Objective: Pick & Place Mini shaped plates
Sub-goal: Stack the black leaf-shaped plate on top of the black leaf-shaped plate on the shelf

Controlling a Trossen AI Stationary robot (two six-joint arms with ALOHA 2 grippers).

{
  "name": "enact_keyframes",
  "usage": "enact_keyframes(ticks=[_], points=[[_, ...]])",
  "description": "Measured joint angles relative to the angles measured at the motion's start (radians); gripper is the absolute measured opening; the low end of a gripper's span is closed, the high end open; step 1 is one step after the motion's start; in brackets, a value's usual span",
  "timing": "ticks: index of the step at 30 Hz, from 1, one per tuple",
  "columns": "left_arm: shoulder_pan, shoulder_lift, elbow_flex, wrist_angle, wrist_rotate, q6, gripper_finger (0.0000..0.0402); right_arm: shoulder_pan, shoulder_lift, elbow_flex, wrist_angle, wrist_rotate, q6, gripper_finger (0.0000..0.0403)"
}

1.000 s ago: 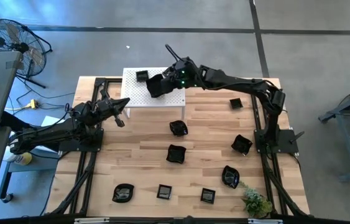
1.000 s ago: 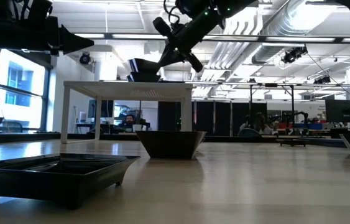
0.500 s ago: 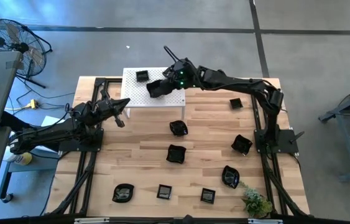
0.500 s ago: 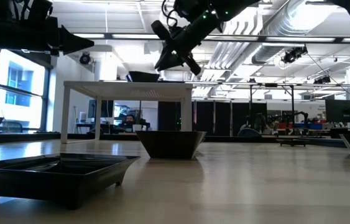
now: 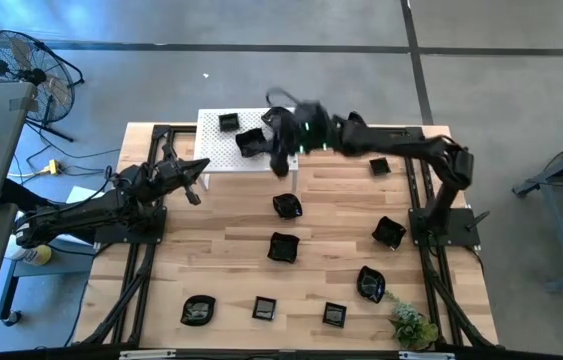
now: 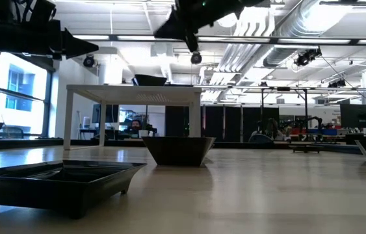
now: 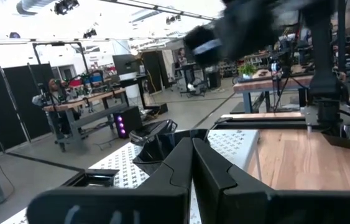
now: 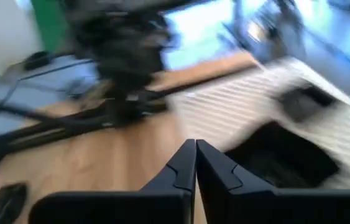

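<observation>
1. Three mini shaped plates (image 5: 228, 122) (image 5: 250, 142) are sitting on the white perforated platform (image 5: 216, 150). All are lying just beyond the right gripper (image 5: 279, 160), which is hanging over the platform's near edge with its fingers pressed together and nothing between them.
2. You are judged to be between placements: the nearest plate is resting free on the platform, clear of the fingertips, so the step in hand is the travel to a fresh plate.
3. Eight further plates are lying on the wooden table (image 5: 341, 210). The closest one (image 5: 287, 206) is lying just in front of the right gripper on the table, off the platform, and another (image 5: 283, 247) is lying in front of that.
4. You are advised to lift well clear of the platform edge before swinging back, as the placed plate is sitting near the tool.
5. You are advised to spread the fingers before descending and to take one raised rim wall between them; the glossy surface is likely slippery.
6. Your left gripper (image 5: 194, 170) is waiting beside the platform's side edge, its fingers pressed together and holding nothing.
</observation>
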Motion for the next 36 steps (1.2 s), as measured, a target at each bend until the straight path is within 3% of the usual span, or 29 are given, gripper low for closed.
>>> enact_keyframes(ticks=[8, 12, 22, 28, 33, 36], points=[[0.0, 0.0, 0.0, -0.028, 0.017, -0.002, 0.0002, 0.105, -0.192, -0.544, 0.577, 0.037, 0.002, 0.0004], [0.0, 0.011, 0.0, -0.03, 0.023, -0.001, 0.0002, 0.167, -0.3, -0.772, 0.721, 0.122, 0.01, 0.0003], [0.0, 0.021, 0.0, -0.03, 0.046, 0.002, 0.0002, 0.332, -0.607, -1.069, 0.66, 0.37, 0.101, 0.0002], [0.0, 0.021, 0.0, -0.029, 0.06, 0.002, 0.0002, 0.369, -0.621, -1.193, 0.651, 0.445, 0.283, 0.0009], [0.0, 0.023, 0.0, -0.03, 0.06, 0.001, 0.0002, 0.376, -0.619, -1.19, 0.584, 0.442, 0.343, 0.0023], [0.0, 0.031, 0.0, -0.03, 0.06, 0.001, 0.0002, 0.387, -0.62, -1.132, 0.427, 0.353, 0.38, 0.0044]])
